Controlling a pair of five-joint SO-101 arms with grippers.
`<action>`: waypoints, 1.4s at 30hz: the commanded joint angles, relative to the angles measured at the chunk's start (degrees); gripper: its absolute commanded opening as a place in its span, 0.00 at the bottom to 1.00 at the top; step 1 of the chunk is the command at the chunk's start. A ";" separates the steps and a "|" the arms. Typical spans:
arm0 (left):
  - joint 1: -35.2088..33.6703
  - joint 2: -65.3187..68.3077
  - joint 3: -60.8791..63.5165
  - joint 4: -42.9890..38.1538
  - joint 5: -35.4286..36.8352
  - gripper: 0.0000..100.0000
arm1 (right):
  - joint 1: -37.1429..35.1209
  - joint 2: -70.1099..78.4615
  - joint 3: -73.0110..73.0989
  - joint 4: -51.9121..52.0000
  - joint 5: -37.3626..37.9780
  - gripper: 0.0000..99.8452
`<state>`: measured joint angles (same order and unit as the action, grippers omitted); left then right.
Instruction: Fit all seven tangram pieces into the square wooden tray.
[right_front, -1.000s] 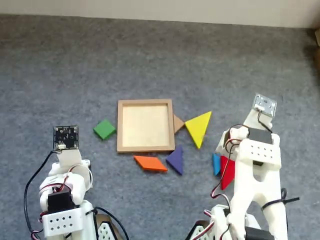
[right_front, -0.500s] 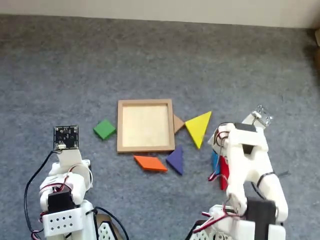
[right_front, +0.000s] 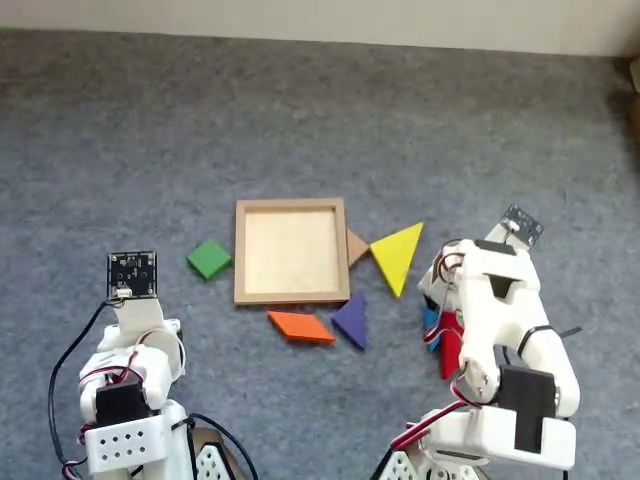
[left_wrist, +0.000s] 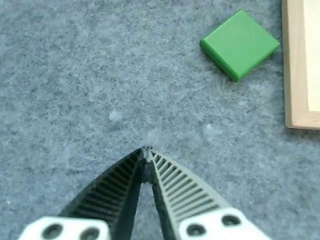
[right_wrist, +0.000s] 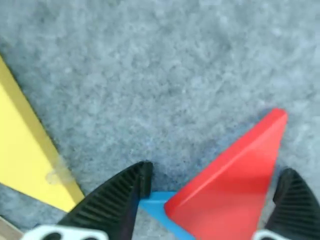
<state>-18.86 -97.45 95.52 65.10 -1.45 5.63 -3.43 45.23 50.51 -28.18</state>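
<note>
Left gripper (left_wrist: 146, 155): nearest the table's (right_front: 150, 130) near edge, on its left side. I see the jaws closed tip to tip, nothing between them, over bare grey surface.
Right gripper (right_wrist: 216, 176): near the table's near edge, on the right side. Jaws spread wide, one finger on each side of the red triangle (right_wrist: 240, 160); I see no contact with it.
Red triangle: flat on the table between the right gripper's fingers, one corner pointing towards the far edge.
Blue piece (right_wrist: 157, 205): touching the red triangle, which seems to overlap it on its tray side; mostly hidden, shape not readable.
Orange parallelogram (right_front: 300, 326): flat, just beside the tray's near rim, apart from it.
Purple triangle (right_front: 352, 318): just right of the orange parallelogram, off the tray's near right corner.
Square wooden tray (right_front: 290, 297): mid-table, no pieces inside.
Green square (right_front: 209, 258): just outside the tray's left rim, turned on its corner.
Tan triangle (right_front: 355, 246): small, touching the tray's right rim.
Yellow triangle (right_front: 397, 255): large, right of the tan triangle, its tip touching it.
</note>
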 joint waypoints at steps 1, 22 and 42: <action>-0.75 -0.75 -0.92 -0.97 -0.18 0.01 | 2.15 4.35 -3.38 -0.75 1.67 0.37; -0.75 -0.75 0.84 -4.57 -0.18 0.01 | 2.15 3.03 -4.44 -0.40 5.63 0.22; -0.75 -0.75 0.84 -4.66 -0.18 0.01 | -3.82 -12.35 -1.45 6.90 6.42 0.22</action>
<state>-18.86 -97.45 95.87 61.58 -1.45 5.89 -13.01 43.74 54.73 -20.79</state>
